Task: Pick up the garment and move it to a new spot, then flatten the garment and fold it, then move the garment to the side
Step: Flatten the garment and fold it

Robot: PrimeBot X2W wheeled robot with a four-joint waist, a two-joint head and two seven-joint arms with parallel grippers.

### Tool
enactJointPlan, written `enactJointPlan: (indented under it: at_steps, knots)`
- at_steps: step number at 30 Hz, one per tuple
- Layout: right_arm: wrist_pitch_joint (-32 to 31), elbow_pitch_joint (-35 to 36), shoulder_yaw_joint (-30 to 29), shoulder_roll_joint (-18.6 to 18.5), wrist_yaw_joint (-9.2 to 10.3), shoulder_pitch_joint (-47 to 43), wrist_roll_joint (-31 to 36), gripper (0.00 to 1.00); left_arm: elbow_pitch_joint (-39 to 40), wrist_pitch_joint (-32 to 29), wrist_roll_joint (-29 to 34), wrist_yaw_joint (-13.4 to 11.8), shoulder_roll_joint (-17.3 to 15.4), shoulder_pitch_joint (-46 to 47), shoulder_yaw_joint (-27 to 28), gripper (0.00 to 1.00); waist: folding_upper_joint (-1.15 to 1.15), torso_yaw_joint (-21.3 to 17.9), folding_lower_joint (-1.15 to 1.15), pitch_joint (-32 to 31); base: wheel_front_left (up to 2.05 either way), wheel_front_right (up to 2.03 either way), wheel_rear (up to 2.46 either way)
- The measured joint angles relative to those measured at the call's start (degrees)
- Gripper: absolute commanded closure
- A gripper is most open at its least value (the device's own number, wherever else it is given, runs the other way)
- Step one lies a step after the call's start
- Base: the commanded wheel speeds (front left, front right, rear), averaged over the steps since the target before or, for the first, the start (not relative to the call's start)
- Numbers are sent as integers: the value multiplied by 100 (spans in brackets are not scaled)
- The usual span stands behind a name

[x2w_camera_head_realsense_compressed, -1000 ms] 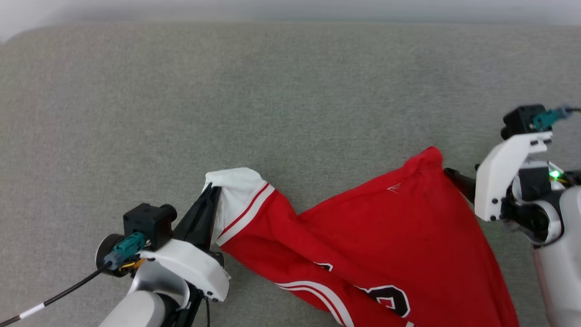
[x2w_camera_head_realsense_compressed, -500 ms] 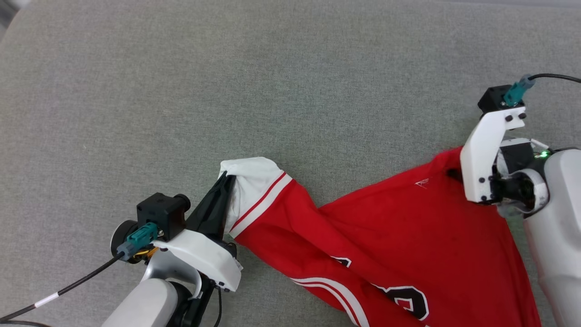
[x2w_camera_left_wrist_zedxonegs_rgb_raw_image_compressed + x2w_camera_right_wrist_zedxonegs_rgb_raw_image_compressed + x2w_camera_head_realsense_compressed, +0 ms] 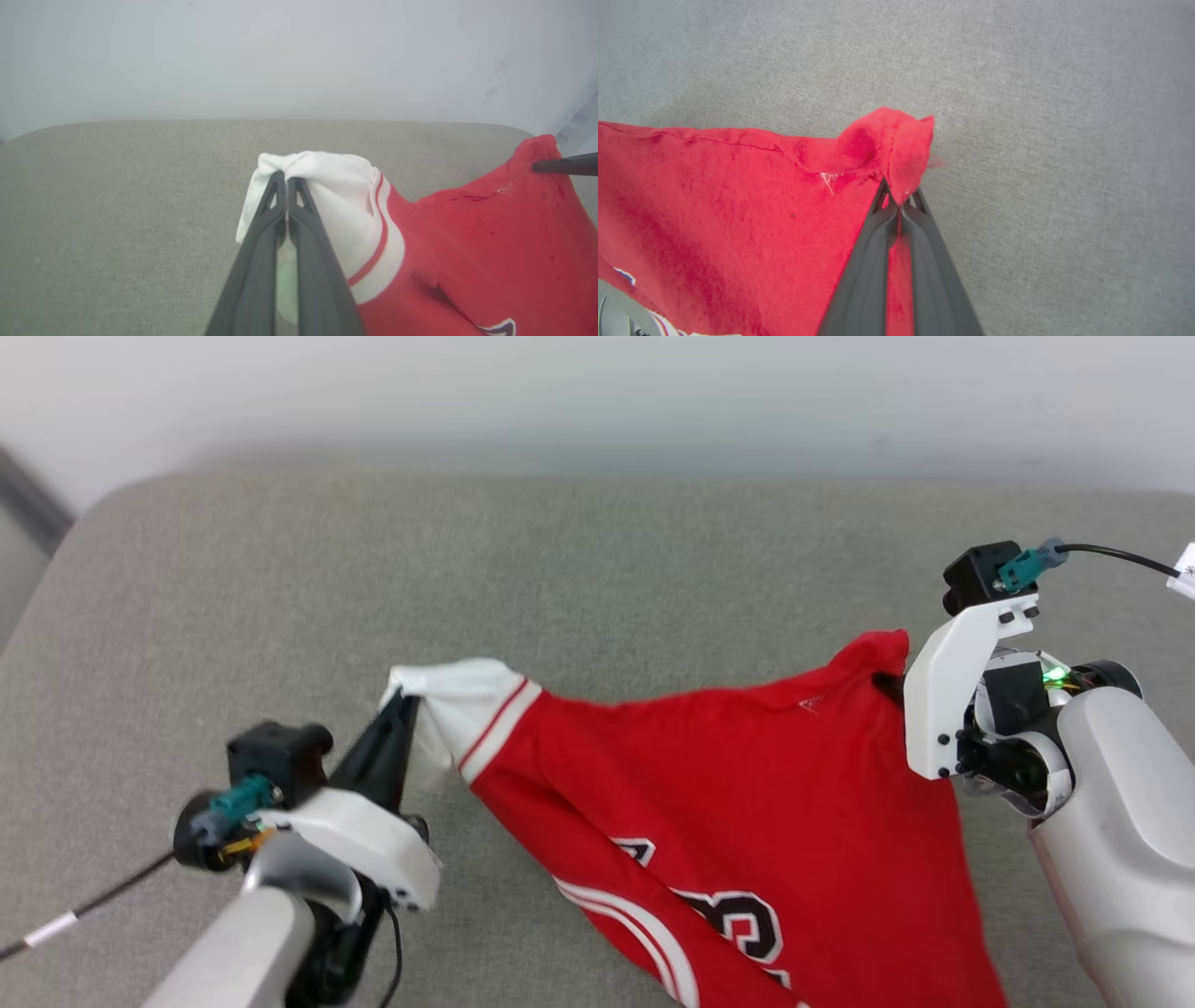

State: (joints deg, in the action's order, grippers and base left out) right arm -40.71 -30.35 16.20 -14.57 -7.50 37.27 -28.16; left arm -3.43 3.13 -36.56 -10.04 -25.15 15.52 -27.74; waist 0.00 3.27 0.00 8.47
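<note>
Tautly, garment (image 3: 747,775) stretched, left claw (image 3: 286,176) gripping sleeve (image 3: 331,186), right claw (image 3: 900,198) gripping corner (image 3: 896,140)

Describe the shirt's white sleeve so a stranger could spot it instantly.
Start from the wide grey cushion; a red shirt is stretched across its near half. Follow the shirt to its left end, where the left gripper pinches the sleeve. It is the only all-white part, edged by a red-and-white stripe.

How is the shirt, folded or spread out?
Spread: the garment stretches between the left gripper pinching its white sleeve and the right gripper pinching a red corner.
</note>
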Motion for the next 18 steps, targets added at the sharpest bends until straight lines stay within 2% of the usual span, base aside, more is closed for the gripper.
enactJointPlan:
  at_steps: [6, 10, 18]
  knots:
    - [809, -113, -41, 75, 0, 30, 19, 100, -389, 83, -29, 101, -155, 612, 274, 100, 0, -276, 0, -530, 0, 0, 0]
    - [1224, -230, -104, 124, 0, 254, 47, 100, -799, 89, -49, 248, -133, 1272, 372, 100, 0, -506, -1, -749, 0, 0, 0]
    - [1752, -404, -289, 283, 0, 1195, 315, 100, -1626, 187, 76, 552, -104, 2782, 463, 100, 0, -777, -1, -627, 0, 0, 0]
